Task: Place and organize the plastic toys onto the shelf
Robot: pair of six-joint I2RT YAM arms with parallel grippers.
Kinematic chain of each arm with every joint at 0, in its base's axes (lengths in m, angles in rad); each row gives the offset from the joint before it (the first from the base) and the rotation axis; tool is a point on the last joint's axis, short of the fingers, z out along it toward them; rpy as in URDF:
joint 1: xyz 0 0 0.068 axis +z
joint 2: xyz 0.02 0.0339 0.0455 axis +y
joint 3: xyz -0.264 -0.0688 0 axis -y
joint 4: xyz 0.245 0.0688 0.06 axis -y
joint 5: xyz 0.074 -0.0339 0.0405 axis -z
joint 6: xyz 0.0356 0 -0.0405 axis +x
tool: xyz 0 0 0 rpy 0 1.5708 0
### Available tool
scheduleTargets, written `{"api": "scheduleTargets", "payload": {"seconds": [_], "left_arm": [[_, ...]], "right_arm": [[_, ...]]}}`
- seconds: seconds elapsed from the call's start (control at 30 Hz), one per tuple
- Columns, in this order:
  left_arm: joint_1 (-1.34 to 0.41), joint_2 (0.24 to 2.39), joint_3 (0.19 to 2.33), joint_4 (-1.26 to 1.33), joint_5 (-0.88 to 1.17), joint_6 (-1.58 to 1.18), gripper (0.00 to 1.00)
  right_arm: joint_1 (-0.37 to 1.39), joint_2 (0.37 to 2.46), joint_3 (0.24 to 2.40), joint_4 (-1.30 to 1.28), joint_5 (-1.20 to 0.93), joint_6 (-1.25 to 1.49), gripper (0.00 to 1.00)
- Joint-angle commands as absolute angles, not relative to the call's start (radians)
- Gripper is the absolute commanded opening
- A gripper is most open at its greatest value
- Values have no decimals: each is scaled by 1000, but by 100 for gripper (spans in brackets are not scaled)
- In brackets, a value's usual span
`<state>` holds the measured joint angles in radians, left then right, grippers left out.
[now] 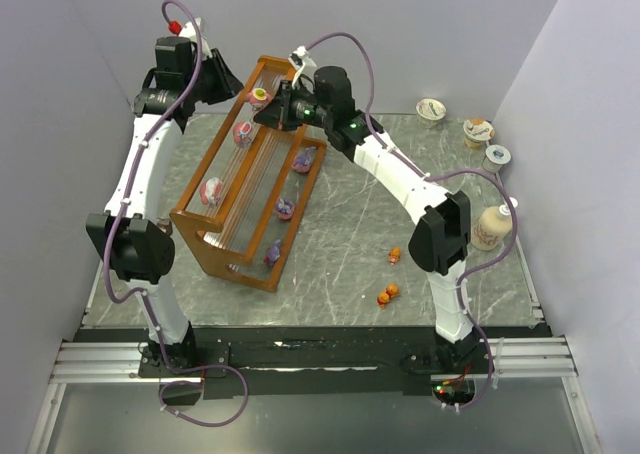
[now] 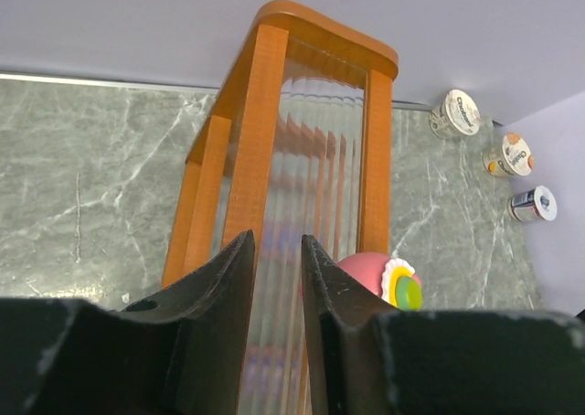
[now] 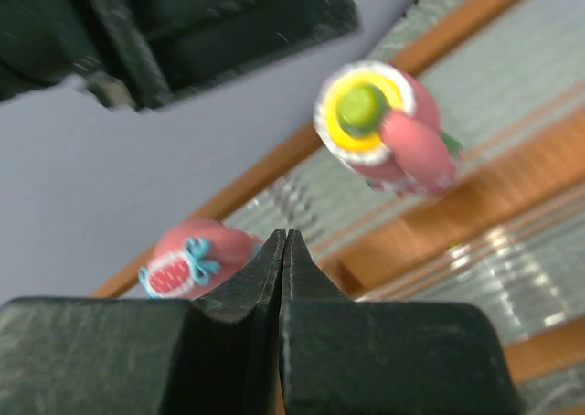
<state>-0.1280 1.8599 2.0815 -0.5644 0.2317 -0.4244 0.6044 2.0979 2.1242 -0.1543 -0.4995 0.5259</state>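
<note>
The shelf point(image 1: 225, 259) lies slantwise on the desk point(image 1: 350, 224), its long axis running from near left to far right. It is orange-brown wood with ribbed clear tiers. Pink toys point(image 1: 242, 132) sit on the upper tier and purple toys point(image 1: 285, 208) on the lower. Orange toys point(image 1: 387, 294) lie on the desk, two close together and one apart. The left tool point(image 2: 274, 241) is narrow at the shelf's far end; I cannot tell whether it grips. The right tool point(image 3: 285, 237) is pressed together, empty.

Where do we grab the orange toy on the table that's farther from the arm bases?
Pinch the orange toy across its middle, coming straight down. It sits low on the table, apart from its neighbours, so the top is free. It lies on the side of the right claw. Finer shape too small to tell.
</note>
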Motion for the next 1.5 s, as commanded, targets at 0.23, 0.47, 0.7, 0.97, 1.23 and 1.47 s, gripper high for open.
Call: {"api": "scheduleTargets", "payload": {"seconds": [0.23, 0.47, 0.7, 0.97, 1.23, 1.47], "left_arm": [[-127, 1865, 2075, -505, 322, -428, 31], [-127, 1881, 2083, -505, 338, -434, 26], [-127, 1879, 2086, -509, 330, -433, 24], [-127, 1890, 2100, -508, 342, -446, 22], [-127, 1922, 2125, -495, 374, -460, 22], [-127, 1947, 2148, -495, 387, -465, 22]], "right_arm": [[609, 2183, 2241, -127, -437, 509, 0], [609, 2197, 2247, -144, -384, 491, 0], [607, 2210, 2255, -152, -310, 485, 0], [601, 2226, 2283, -152, -295, 485, 0], [586, 2217, 2266, -161, -278, 479, 0], [571, 2210, 2249, -156, -293, 485, 0]]}}
